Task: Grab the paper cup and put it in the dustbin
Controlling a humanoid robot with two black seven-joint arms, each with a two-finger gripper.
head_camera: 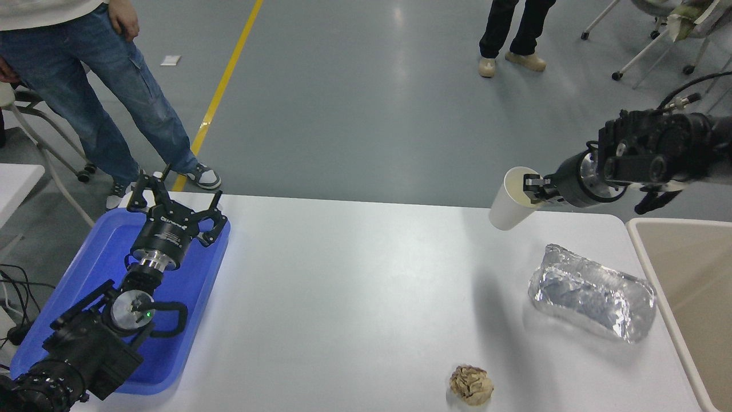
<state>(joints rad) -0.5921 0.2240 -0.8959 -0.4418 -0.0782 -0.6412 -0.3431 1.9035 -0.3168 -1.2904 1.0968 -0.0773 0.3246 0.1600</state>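
1 paper cup (510,200); 1 dustbin (640,240); 1 blue tray (194,297); 1 paper ball (471,384); 1 foil pack (592,292), prob.; 2 people.

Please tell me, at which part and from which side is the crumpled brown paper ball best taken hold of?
Probably across its widest middle, from straight above. The paper ball lies alone near the table's front edge, roundish with no handle or rim, so an end effector closing on opposite sides should compress it slightly and hold.

White paper cup (509,201) with cream inside, black right gripper (533,189), beige dustbin (680,280) with pale rim. Black left gripper (171,200) over blue tray (86,274). White table (343,297), silver crinkled foil container (592,292), brownish crumpled paper ball (471,384), grey floor (372,103) with yellow line (226,80).
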